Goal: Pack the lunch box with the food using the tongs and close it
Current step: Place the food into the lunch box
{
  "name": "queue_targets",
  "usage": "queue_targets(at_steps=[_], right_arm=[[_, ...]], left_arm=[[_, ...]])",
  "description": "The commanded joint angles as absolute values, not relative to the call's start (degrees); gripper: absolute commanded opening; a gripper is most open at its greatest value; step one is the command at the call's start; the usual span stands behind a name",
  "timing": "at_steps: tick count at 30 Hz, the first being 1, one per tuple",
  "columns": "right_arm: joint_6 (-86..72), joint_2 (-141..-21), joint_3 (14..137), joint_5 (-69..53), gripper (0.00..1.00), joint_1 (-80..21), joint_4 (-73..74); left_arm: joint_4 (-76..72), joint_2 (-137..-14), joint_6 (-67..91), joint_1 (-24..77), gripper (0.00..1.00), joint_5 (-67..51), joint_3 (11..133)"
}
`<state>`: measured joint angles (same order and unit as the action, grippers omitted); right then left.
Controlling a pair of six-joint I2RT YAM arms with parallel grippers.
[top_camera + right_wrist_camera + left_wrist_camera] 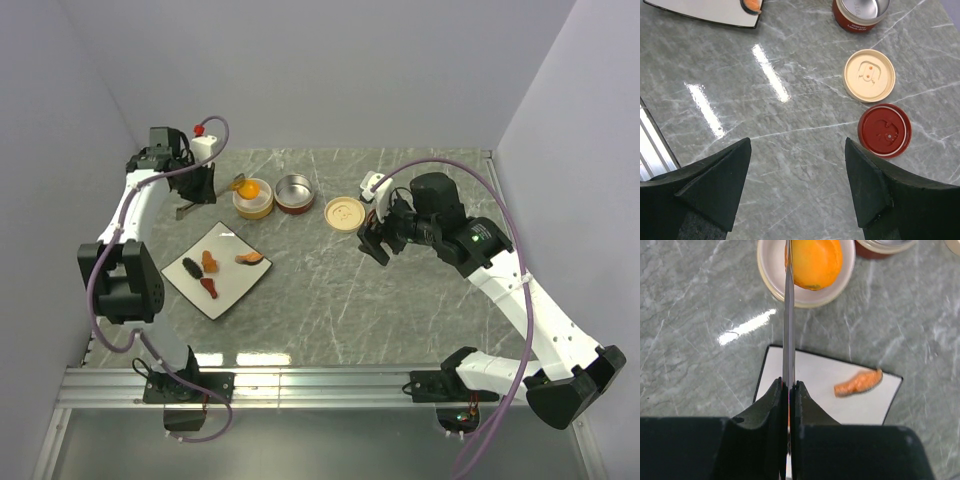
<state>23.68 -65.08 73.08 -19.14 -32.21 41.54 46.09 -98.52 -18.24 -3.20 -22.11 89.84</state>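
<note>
**A:** Where are the tongs?

**B:** The tongs (788,315) are in the left jaws, which are pinched almost fully together on the two thin silver arms. From the left wrist they show edge-on as a slim bright strip. It runs straight out from the black fingers (770,405), over the white square plate (810,372), to the cream tub (771,277).

**A:** And the food?

**B:** The orange ball (815,262) sits at the tong tips, inside the cream tub's rim. It is smooth and glossy and fills much of the opening. I can't tell whether it rests on the bottom. On the plate lie a dark brown oblong (191,267), orange-red wedges (210,261) and, toward the right corner, a brown-pink slice (858,383).

**A:** What about the rest of the lunch box?

**B:** The dark red tub (294,193), shiny steel inside, stands just to the right of the cream one. Both tubs are uncovered. The cream lid (869,75) and the dark red lid (884,130) lie flat, close together, on the grey marbled worktop (790,75), well right of the tubs. Each is a round disc with a moulded mark in the middle.

**A:** And the right arm?

**B:** The right jaws are spread wide and hold nothing. They hang above the bare worktop near the two lids.
</note>
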Motion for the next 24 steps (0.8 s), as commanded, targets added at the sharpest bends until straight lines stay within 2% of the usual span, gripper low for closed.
queue_targets(at_steps=[1,24], right_arm=[[23.0,-64.2,73.9,-19.1,0.82,-31.7,39.4],[23.3,-63.3,73.4,-19.2,0.82,-30.9,39.6]], left_arm=[[41.2,-101.1,-13.7,-2.3,0.0,-19.3,93.7],[37.3,-103.7,-12.7,3.1,0.0,-13.8,88.9]])
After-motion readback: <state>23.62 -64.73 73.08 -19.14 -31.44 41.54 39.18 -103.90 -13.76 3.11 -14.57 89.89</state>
